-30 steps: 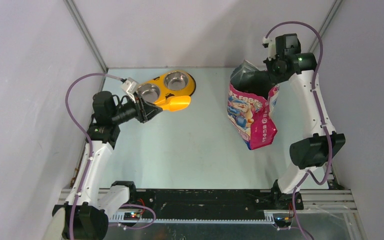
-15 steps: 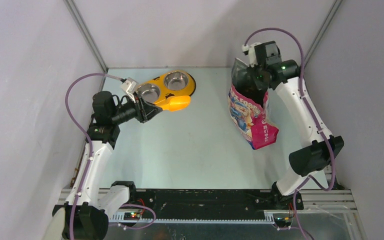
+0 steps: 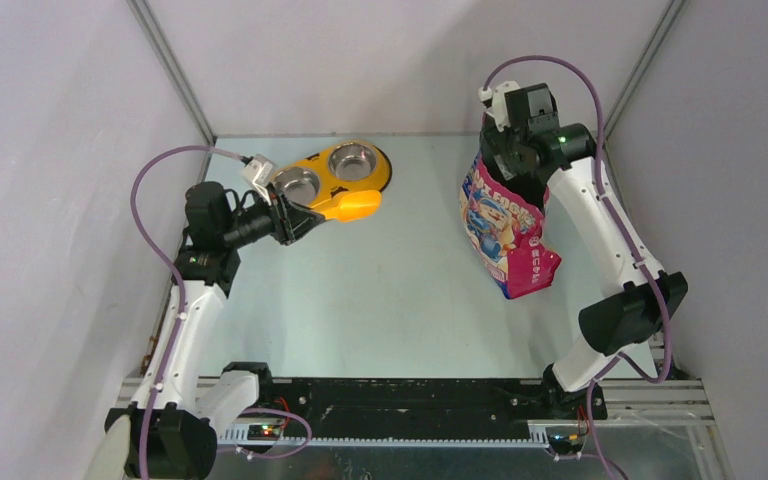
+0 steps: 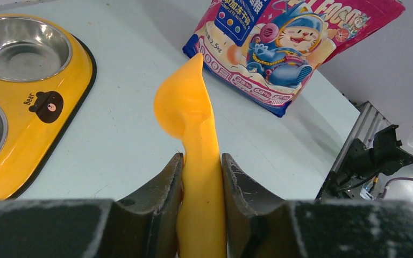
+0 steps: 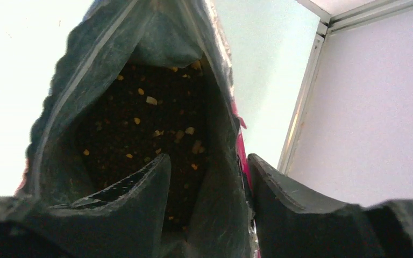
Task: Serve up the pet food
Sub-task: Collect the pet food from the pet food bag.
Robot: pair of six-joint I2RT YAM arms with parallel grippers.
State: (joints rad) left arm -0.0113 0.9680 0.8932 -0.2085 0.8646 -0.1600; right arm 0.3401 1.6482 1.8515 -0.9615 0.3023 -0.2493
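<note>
The pet food pouch (image 3: 505, 225), blue and pink with a cartoon animal, stands leaning at the right of the table. Its mouth gapes, and dark kibble (image 5: 140, 123) lies inside. My right gripper (image 3: 508, 150) sits on the pouch's top and is open. One finger (image 5: 134, 199) is inside the mouth and the other is outside, with the pouch wall (image 5: 218, 188) loose between them. My left gripper (image 3: 295, 222) is shut on the handle of the orange scoop (image 3: 353, 206), which points towards the pouch (image 4: 279, 48). The scoop (image 4: 185, 102) holds no kibble.
The yellow double feeder (image 3: 382, 172) with two steel bowls lies at the back left, just behind the scoop. In the left wrist view its rim (image 4: 59, 107) is at the left. Enclosure walls and a metal corner post (image 5: 301, 107) stand close behind the pouch.
My right gripper has swung left over the pouch's mouth and its jaws have opened from shut. The pouch's top has shifted a little. The left arm and scoop have not moved.
</note>
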